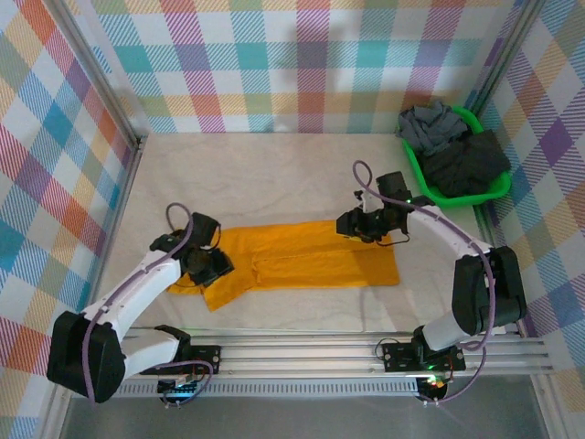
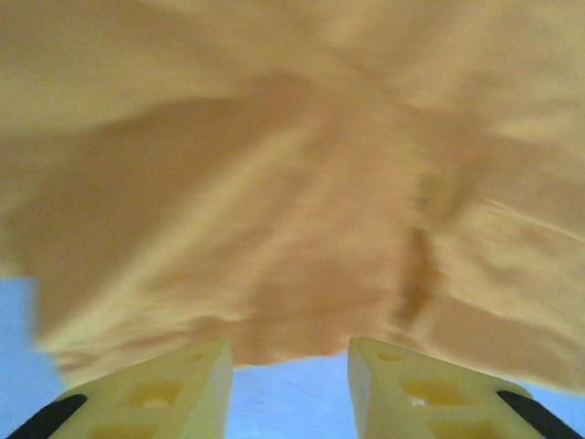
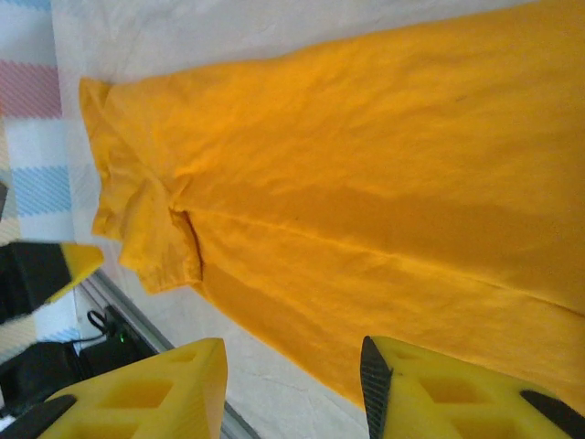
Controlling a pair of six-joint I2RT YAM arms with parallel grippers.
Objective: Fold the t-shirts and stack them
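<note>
"Orange t-shirt (image 1: 302, 261), where do you have it?"
"Flat on the table (image 1: 274, 174) between my two arms, folded into a long strip that runs left to right. My left gripper (image 1: 212, 267) sits at its left end. On the left wrist camera the jaws stand apart, the cloth edge just past the tips, gripping nothing."
"And the right?"
"My right gripper (image 1: 352, 225) hangs over the far edge, right of the middle, jaws part open and empty. Each arm is nearest its own end, so I judge the next fold goes across the long axis. The grey t-shirt (image 1: 434, 126) and charcoal t-shirt (image 1: 471, 160) lie in the green basket (image 1: 457, 197), touching."
</note>
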